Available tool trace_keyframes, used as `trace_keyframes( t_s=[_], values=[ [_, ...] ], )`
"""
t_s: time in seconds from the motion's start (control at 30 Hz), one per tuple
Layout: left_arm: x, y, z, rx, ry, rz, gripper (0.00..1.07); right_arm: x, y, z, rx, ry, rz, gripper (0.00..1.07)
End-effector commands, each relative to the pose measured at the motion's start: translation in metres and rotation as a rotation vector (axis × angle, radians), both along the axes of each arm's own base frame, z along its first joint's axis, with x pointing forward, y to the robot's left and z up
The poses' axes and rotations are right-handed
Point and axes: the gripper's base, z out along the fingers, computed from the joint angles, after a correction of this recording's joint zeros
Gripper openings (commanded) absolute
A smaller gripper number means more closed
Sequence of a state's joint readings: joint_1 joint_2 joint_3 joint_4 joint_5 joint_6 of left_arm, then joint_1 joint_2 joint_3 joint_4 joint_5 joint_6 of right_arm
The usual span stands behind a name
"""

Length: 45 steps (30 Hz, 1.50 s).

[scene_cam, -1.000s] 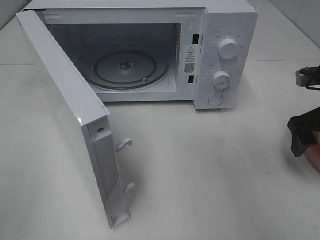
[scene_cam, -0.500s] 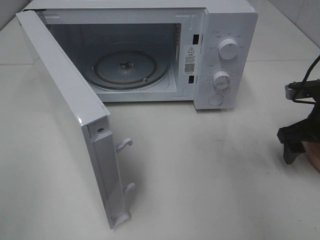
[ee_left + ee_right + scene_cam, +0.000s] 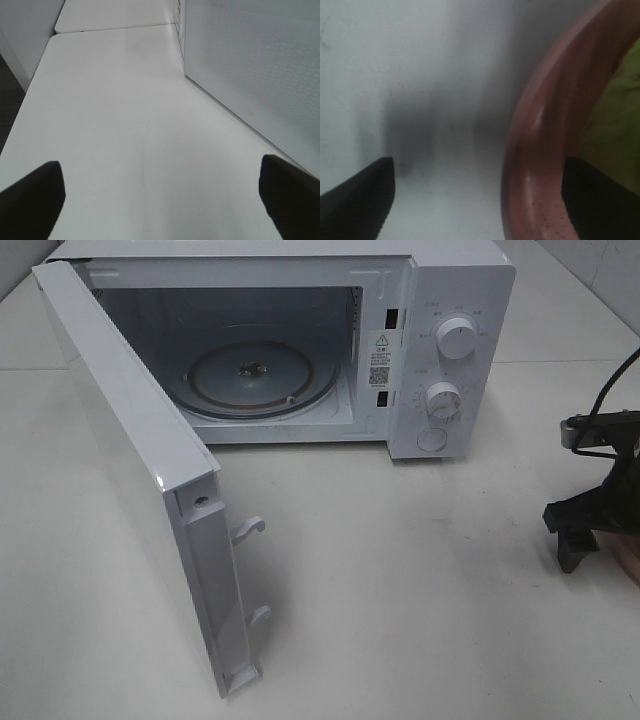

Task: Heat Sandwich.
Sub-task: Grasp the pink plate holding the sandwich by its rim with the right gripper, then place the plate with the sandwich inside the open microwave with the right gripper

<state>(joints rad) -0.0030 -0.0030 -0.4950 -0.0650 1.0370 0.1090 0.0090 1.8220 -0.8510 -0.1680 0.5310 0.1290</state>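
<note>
In the right wrist view, the sandwich (image 3: 615, 115) shows only as a green-yellow patch inside the round pink plate (image 3: 540, 130). My right gripper (image 3: 480, 200) is open, and its two dark fingers stand on either side of the plate's rim, one outside over the table and one over the plate. From the high camera this gripper (image 3: 590, 535) is at the table's right edge, with a sliver of the plate (image 3: 632, 562) behind it. My left gripper (image 3: 160, 200) is open and empty, low over the bare table beside the microwave door (image 3: 250, 65).
The white microwave (image 3: 450, 340) stands at the back with its door (image 3: 140, 470) swung wide open toward the front left. Its glass turntable (image 3: 260, 375) is bare. Two dials (image 3: 457, 338) are on its right panel. A black cable (image 3: 610, 390) trails by the right arm.
My right gripper has moved left into view along the table's right edge. The microwave, its door and the plate have stayed put.
</note>
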Motion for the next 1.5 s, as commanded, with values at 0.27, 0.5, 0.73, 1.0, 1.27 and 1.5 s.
trace_keyframes(
  t_s=[0.27,0.5,0.73,1.0,1.27,1.5],
  values=[
    [-0.0031,0.0001,0.0003,-0.001,-0.03,0.004,1.03,0.002,-0.0029,-0.0112,-0.008,0.025,0.003,0.83],
    [-0.0031,0.0001,0.0003,-0.001,-0.03,0.004,1.03,0.0024,-0.0031,-0.0111,-0.01,0.021,0.004,0.58],
    [-0.0031,0.0001,0.0003,-0.001,-0.03,0.004,1.03,0.0024,-0.007,-0.0106,-0.053,0.021,0.008,0.09],
    [-0.0031,0.0001,0.0003,-0.001,-0.03,0.004,1.03,0.0027,-0.01,-0.0101,-0.086,0.017,-0.001,0.0],
    [-0.0031,0.0001,0.0003,-0.001,-0.03,0.004,1.03,0.0024,-0.0101,-0.0101,-0.087,0.02,-0.001,0.0],
    [-0.0031,0.0001,0.0003,-0.001,-0.03,0.004,1.03,0.0021,-0.0099,-0.0101,-0.088,0.023,0.0,0.0]
  ],
)
